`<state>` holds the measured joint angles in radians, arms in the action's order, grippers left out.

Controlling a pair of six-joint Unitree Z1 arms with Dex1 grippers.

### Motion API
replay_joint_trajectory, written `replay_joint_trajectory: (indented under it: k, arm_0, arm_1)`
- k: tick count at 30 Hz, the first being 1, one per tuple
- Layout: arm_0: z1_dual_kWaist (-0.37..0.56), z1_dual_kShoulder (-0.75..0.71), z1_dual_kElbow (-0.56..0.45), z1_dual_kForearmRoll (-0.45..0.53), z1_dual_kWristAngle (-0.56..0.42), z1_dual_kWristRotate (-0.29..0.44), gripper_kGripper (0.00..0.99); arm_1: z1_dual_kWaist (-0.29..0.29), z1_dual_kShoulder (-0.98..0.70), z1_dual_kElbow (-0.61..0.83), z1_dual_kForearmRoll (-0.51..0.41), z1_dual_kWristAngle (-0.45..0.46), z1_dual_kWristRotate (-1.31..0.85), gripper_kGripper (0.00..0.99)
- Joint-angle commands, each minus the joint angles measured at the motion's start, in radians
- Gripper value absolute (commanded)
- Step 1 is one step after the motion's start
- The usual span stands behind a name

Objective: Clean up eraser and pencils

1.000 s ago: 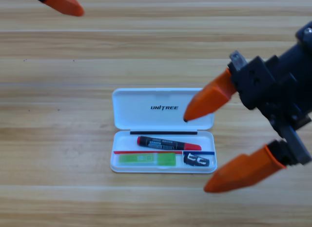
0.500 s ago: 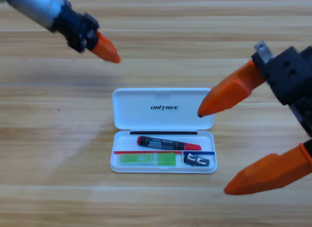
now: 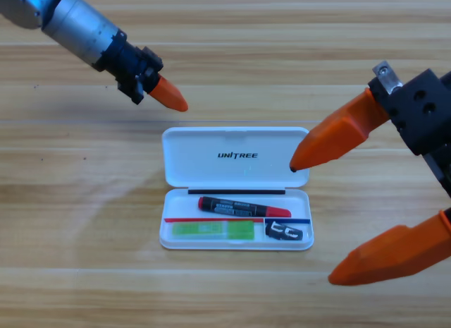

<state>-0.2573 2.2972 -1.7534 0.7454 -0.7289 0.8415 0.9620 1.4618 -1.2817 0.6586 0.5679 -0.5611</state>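
While the white case (image 3: 237,189) lies open at the middle of the wooden table (image 3: 84,222), the marker (image 3: 244,207) rests flat in its tray, just above a green block (image 3: 213,231) and a small black piece (image 3: 284,232). Left gripper (image 3: 171,97) — reaching in from the upper left, tip above the lid's left corner; whether its jaws are parted I cannot tell. Right gripper (image 3: 325,219) — large at the right edge, jaws spread wide, holding nothing, upper tip over the lid's right corner.
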Motion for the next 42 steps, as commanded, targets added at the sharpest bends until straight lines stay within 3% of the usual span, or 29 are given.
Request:
replay_joint_trajectory:
  k: [1, 7, 21, 42]
  arm_0:
    - [-0.040, 0.071, -0.003, 0.038, -0.052, 0.001, 0.000]
    - [-0.066, 0.071, -0.008, 0.112, -0.118, 0.054, 0.000]
    - [-0.143, 0.073, 0.006, 0.200, -0.129, 0.116, 0.000]
    - [-0.178, 0.016, 0.144, 0.190, -0.098, 0.205, 0.000]
  arm_1:
    - [-0.029, -0.012, 0.031, -0.034, 0.009, 0.012, 0.917]
    - [-0.029, -0.011, 0.028, -0.034, 0.009, 0.017, 0.917]
    - [-0.029, 0.002, 0.024, -0.034, 0.007, 0.023, 0.917]
    - [-0.029, 0.012, 0.019, -0.034, 0.018, 0.033, 0.917]
